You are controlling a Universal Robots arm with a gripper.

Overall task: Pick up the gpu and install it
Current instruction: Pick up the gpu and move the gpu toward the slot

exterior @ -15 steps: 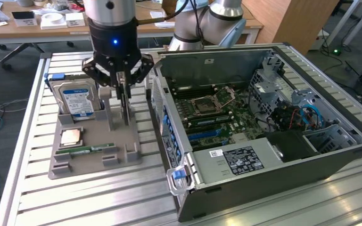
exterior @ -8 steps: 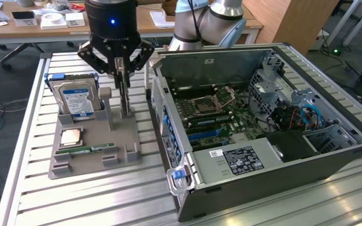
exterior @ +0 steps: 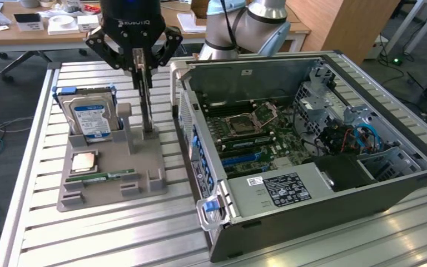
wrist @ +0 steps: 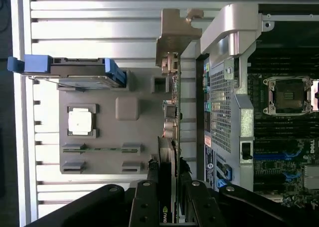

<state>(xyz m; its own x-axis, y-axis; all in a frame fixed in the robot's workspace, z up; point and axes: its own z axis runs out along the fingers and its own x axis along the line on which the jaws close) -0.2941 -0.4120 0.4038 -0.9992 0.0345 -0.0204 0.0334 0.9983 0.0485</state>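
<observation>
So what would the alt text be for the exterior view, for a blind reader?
A black gripper is closed on the gpu, a thin card upright at a grey parts holder that also carries a hard drive. Beside it on the slatted table lies an open computer case.

"robotiq" is printed on the claw [exterior: 144, 68].

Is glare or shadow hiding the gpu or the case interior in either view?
Wrist view: the outer slats of the table blow out white and the processor chip looks washed pale, but the gpu, clamped in the gripper, is evenly lit. Exterior view: mild sheen on the table, the case interior readable, no shadow over the motherboard.
</observation>
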